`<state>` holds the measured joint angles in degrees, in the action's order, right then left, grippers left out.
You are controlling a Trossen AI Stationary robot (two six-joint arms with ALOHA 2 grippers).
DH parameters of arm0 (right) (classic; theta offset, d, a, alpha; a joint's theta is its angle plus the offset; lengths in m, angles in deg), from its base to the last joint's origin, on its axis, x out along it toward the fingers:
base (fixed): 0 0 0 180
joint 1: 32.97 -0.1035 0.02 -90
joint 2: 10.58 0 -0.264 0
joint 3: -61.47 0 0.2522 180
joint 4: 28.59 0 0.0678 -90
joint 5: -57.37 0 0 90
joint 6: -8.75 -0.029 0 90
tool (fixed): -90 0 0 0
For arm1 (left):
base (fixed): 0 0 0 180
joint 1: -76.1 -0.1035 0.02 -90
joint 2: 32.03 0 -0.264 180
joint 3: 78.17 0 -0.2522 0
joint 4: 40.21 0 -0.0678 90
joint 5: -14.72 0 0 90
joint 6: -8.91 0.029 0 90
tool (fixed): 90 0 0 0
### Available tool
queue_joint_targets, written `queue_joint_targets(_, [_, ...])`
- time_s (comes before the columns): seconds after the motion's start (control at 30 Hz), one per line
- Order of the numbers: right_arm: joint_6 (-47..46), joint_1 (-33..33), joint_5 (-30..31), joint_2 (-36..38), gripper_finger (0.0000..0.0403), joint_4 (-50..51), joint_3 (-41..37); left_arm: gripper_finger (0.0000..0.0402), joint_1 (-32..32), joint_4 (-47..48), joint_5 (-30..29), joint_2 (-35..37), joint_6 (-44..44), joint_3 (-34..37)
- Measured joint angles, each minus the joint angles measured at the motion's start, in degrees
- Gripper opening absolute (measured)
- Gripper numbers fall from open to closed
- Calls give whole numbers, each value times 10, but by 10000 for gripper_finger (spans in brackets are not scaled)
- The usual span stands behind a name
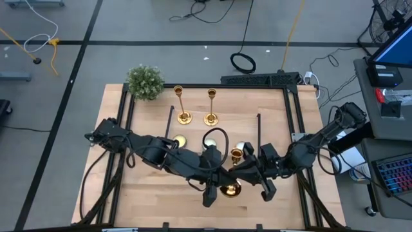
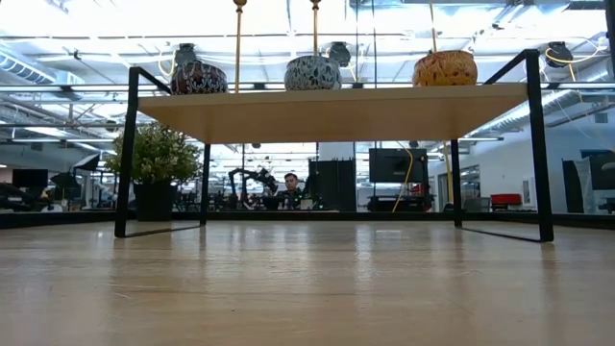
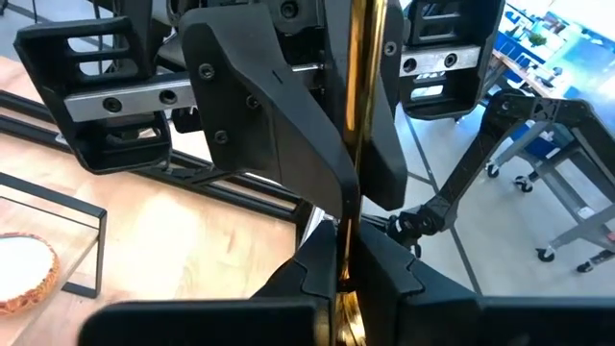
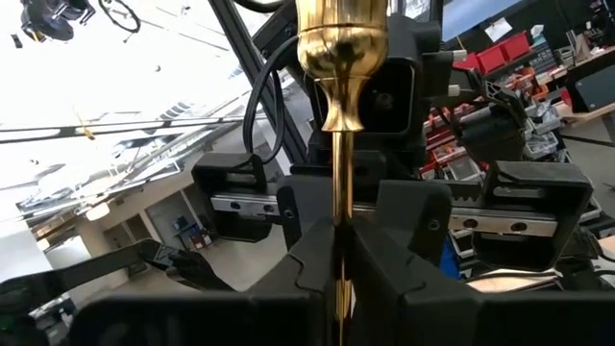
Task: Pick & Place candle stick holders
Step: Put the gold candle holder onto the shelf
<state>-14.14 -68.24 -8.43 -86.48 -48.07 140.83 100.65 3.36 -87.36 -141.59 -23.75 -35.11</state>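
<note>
Both grippers clamp the same candlestick (image 1: pixel 232 173) near the table's front centre: the left gripper (image 3: pixel 344 252) and right gripper (image 4: pixel 341 252) each pinch its thin stem, likely a handover. Two others (image 1: pixel 184 106) stand far.

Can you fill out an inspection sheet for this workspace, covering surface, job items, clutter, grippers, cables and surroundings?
Surface: wooden shelf top in a black frame.
Job's things: two gold candlesticks stand upright side by side at the back; a third candlestick is held between both arms near the front.
Clutter: small potted plant at the back left corner; three patterned vases show on the shelf in the low view.
Grippers: left gripper shut on the third candlestick's stem; right gripper shut on the same stem.
Cables: coiled black cable and a yellow cable on the floor behind.
Surroundings: a person far behind in the low view.
</note>
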Motion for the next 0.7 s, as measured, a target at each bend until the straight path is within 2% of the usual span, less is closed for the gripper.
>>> queue_joint_targets(0.27, [-3,4,-1,0,11,-9,0,132,14,19,-18,6,5,0])
queue_joint_targets(0.4, [-7,4,-1,0,11,-13,0,195,32,66,-94,24,3,0])
queue_joint_targets(0.5, [0,4,3,3,11,-13,0,241,45,132,-176,51,-13,0])
queue_joint_targets(0.6, [31,4,55,11,11,2,0,276,60,183,-237,82,-41,0])
queue_joint_targets(0.7, [65,5,124,20,11,33,0,297,82,224,-274,108,-72,0])
